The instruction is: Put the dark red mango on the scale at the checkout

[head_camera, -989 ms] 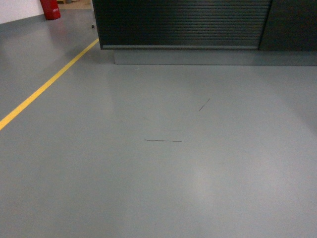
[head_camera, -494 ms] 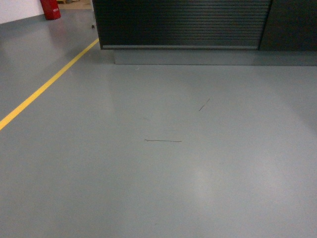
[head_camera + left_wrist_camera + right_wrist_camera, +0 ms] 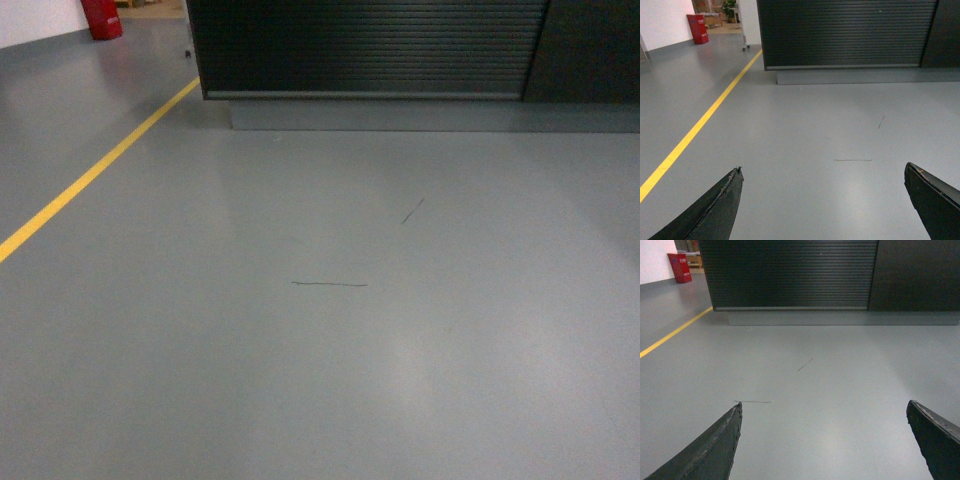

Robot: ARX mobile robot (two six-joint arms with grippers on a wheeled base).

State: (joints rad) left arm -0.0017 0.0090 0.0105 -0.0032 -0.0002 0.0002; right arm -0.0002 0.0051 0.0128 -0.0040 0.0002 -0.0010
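The checkout [image 3: 365, 50] stands across the grey floor ahead; only its dark ribbed-slat front and grey plinth [image 3: 400, 114] show. It also fills the top of the left wrist view [image 3: 845, 32] and the right wrist view [image 3: 790, 272]. Its top is out of view, and the scale and the dark red mango are out of view. My left gripper [image 3: 823, 172] is open over bare floor, holding nothing. My right gripper [image 3: 824, 407] is open too, with nothing between its fingers. Neither gripper shows in the head view.
A yellow floor line [image 3: 95, 170] runs diagonally on the left toward the counter's left corner. A red box [image 3: 101, 18] stands at the far left by a white wall. Two thin dark scuff marks [image 3: 329, 284] lie on the floor. A plain dark panel [image 3: 590, 50] adjoins the counter's right.
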